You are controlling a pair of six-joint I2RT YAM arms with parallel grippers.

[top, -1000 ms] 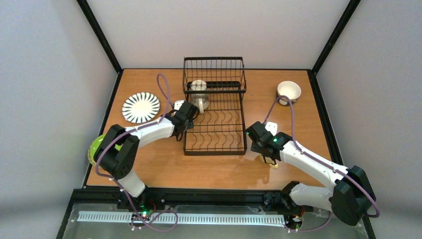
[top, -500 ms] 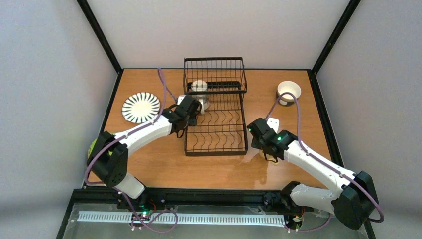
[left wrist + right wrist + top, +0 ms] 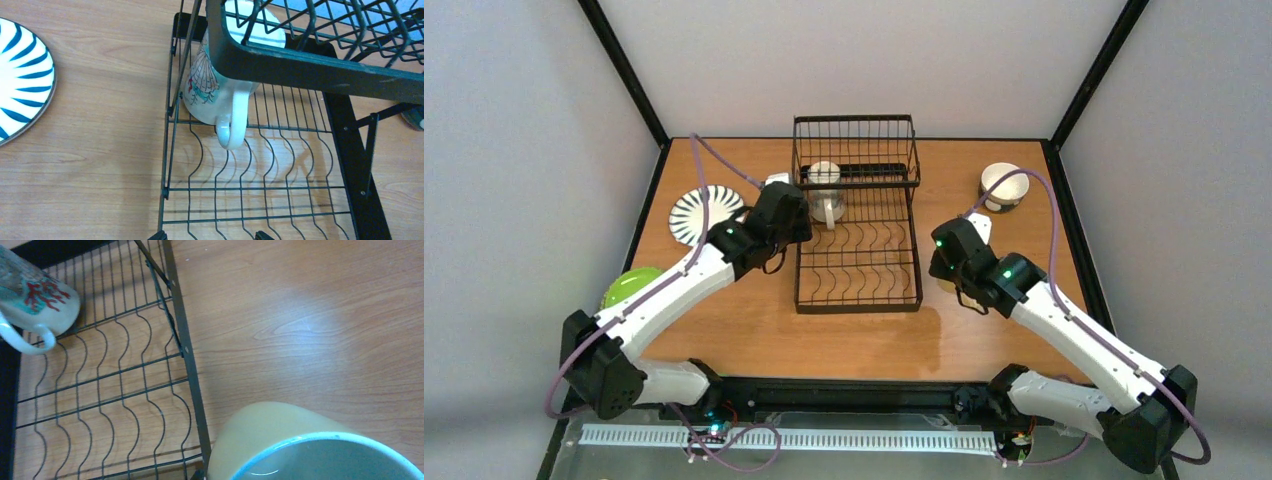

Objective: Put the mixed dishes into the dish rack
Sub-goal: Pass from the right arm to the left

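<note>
Just beyond the left fingers (image 3: 263,235), cream mug (image 3: 210,90) in dish rack (image 3: 345,150).

Of the left jaws, only two dark fingertips (image 3: 158,235) poke up from the wrist view's bottom edge; the rest is cut off. Straight ahead of them, the cream mug (image 3: 210,95) loses its upper part behind the basket rim of the dish rack (image 3: 310,65), which is close and blurred. Off to their left, the striped plate (image 3: 20,80) runs out past the frame edge. Far to their right, a dark round scrap (image 3: 415,117) is too cropped to name. The yellow mug (image 3: 280,435), held right at the right jaws, covers them except for one dark fingertip and is itself cut by the bottom edge. From overhead, both sets of jaws lie under their wrists. Well behind the left jaws, the lime-green plate (image 3: 627,282) is partly under the left arm (image 3: 674,290).
</note>
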